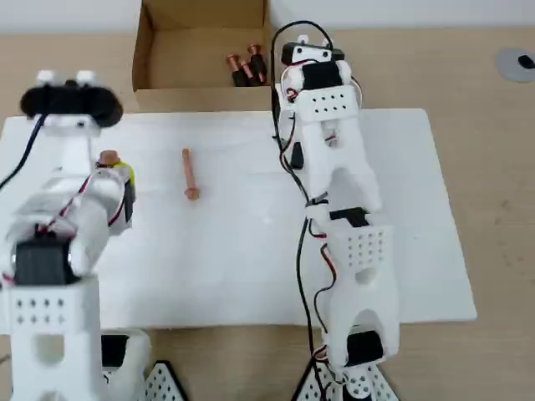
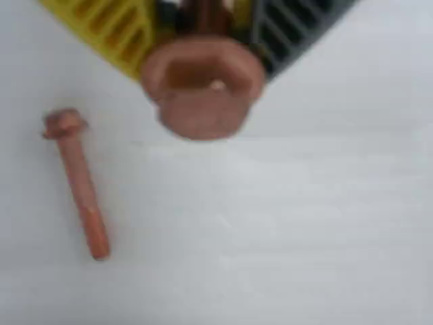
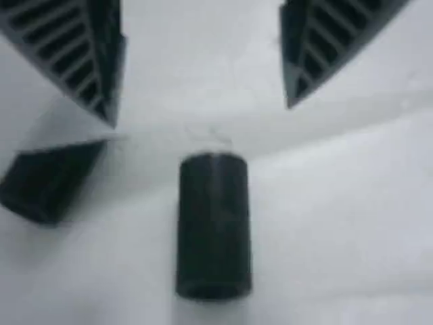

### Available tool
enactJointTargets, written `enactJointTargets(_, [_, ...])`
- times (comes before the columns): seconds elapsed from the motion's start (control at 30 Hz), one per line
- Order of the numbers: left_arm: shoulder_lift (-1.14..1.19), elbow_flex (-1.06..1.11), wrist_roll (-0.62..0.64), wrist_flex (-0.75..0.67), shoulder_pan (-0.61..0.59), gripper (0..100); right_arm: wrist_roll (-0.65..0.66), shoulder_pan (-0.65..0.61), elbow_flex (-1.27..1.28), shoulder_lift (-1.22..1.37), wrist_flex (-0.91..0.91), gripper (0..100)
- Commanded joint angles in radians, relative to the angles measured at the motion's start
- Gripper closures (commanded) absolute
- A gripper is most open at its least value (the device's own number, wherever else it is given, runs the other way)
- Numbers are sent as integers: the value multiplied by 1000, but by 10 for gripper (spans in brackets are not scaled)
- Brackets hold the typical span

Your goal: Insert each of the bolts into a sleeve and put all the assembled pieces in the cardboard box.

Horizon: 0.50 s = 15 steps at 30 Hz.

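Observation:
My left gripper [image 2: 203,24] is shut on a copper bolt [image 2: 203,88], whose hex head points at the camera between the yellow and black fingers. In the high view this bolt [image 1: 109,157] sits at the left gripper [image 1: 115,171], over the left of the white mat. A second copper bolt [image 1: 190,175] lies loose on the mat to its right, also seen as the loose bolt [image 2: 76,183]. My right gripper [image 3: 201,112] hangs open just above a black sleeve [image 3: 213,227] lying on the mat. Another black sleeve [image 3: 47,183] lies beside it.
The cardboard box [image 1: 155,50] stands open at the back, beyond the mat, with several assembled copper-and-black pieces [image 1: 247,67] in its right corner. The white mat [image 1: 418,251] covers the middle of the wooden table. The right arm [image 1: 351,242] stretches over the mat's centre.

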Motion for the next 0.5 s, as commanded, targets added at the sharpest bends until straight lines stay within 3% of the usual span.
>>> enactJointTargets(0.0, [-105,69,-5,-81,-21,993,14,4,-7,33,-75,804])
enactJointTargets(0.47, [-137,115,-49,-98,-21,994,80,8,-7,124,-104,804])
